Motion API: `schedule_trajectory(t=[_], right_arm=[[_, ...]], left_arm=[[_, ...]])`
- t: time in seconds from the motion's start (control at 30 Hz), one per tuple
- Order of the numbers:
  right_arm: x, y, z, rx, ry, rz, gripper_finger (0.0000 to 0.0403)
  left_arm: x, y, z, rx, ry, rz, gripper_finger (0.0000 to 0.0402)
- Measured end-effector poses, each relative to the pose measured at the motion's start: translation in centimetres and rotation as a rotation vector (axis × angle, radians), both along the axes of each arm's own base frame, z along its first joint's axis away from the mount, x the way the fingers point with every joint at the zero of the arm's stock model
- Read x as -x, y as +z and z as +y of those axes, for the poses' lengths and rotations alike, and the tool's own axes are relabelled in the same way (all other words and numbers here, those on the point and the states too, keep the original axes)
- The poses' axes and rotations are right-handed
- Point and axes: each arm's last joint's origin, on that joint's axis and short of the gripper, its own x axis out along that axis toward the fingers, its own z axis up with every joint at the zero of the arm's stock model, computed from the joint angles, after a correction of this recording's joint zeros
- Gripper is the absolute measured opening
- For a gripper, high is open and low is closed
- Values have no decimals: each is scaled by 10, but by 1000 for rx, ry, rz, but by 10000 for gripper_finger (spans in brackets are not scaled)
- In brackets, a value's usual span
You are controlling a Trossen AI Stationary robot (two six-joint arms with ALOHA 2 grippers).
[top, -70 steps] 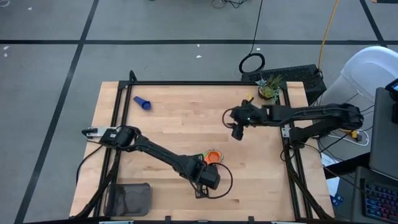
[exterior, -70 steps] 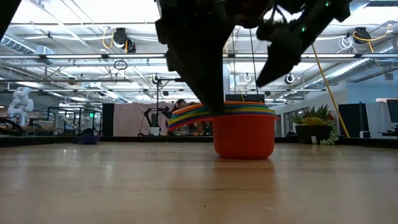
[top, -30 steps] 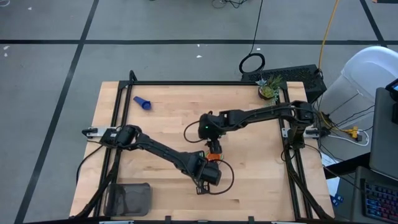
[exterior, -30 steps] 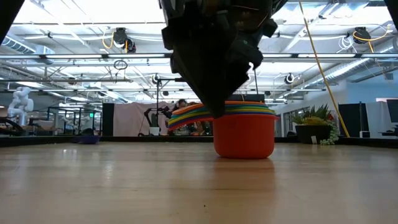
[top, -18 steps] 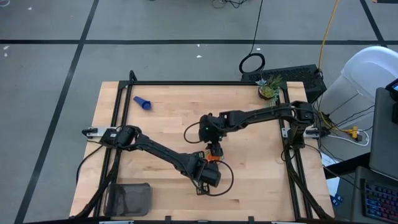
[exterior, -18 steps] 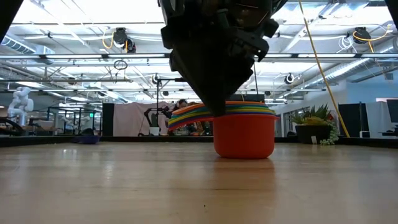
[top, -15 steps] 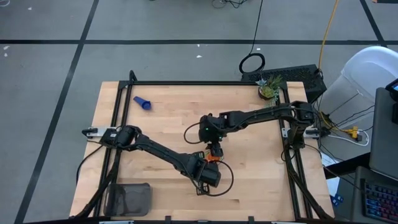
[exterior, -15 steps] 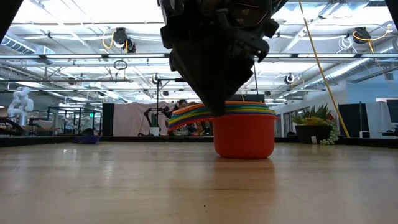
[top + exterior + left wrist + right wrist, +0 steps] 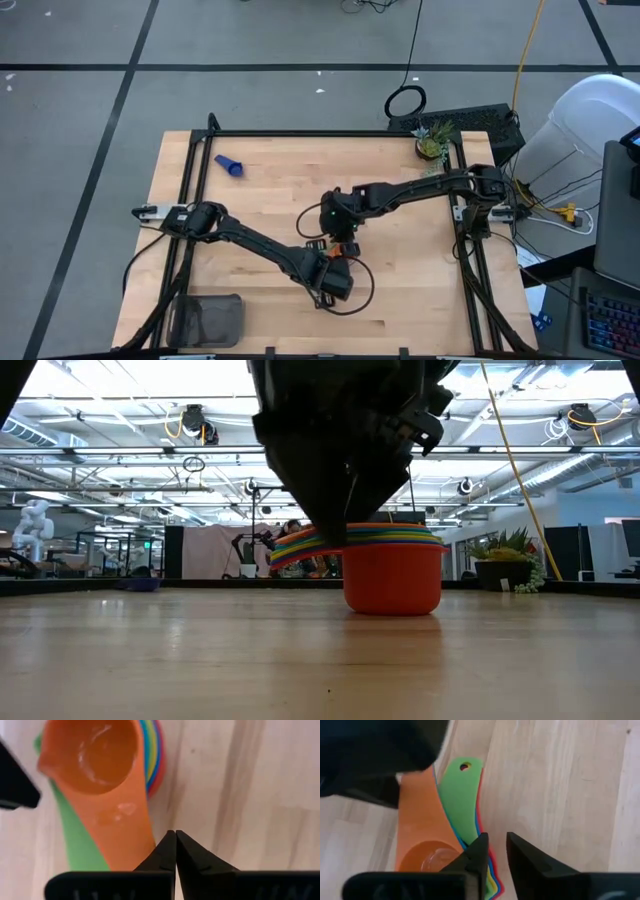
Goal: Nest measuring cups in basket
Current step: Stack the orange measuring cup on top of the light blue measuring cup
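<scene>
A nested stack of measuring cups [image 9: 392,570] stands on the table's middle: a red cup outermost and an orange cup [image 9: 95,755] on top. Their handles fan out to one side. In the high view both grippers hide most of the stack [image 9: 346,250]. My left gripper [image 9: 175,845] is shut, with its tips at the orange handle. My right gripper [image 9: 496,847] points down over the stack's rim, slightly open, one finger over the cups and one outside. A blue cup [image 9: 228,165] lies alone at the far left. The basket [image 9: 205,320] sits at the near left corner. My left gripper comes down from above, its shut tips at the side edge of the orange handle [image 9: 150,840], near that handle's free end. The stack stands upright on the table. My right gripper has the stack's rim [image 9: 491,875] in its gap; whether its fingers touch it I cannot tell.
A small potted plant [image 9: 432,146] stands at the far right corner. Black frame rails [image 9: 300,133] run along the table's edges. Bare wood lies between the stack and the basket.
My right gripper has sunk lower over the stack and edged a little toward the table's near edge. The stack has stayed where it was, and my left gripper has moved a little toward the table's far edge.
</scene>
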Motion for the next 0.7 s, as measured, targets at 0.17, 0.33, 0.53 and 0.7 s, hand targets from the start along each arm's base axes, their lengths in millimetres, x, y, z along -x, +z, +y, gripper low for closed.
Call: schedule_trajectory(t=[0.17,0.33,0.53,0.7], right_arm=[[0,0,0,1,0,1,30],[0,0,0,1,-1,1,19],[0,0,0,1,-1,1,18],[0,0,0,1,-1,2,18]], left_arm=[[5,-1,2,-56,16,35,4],[5,-1,3,-73,21,36,6],[6,-1,4,-113,27,32,5],[8,-1,6,-164,30,43,4]])
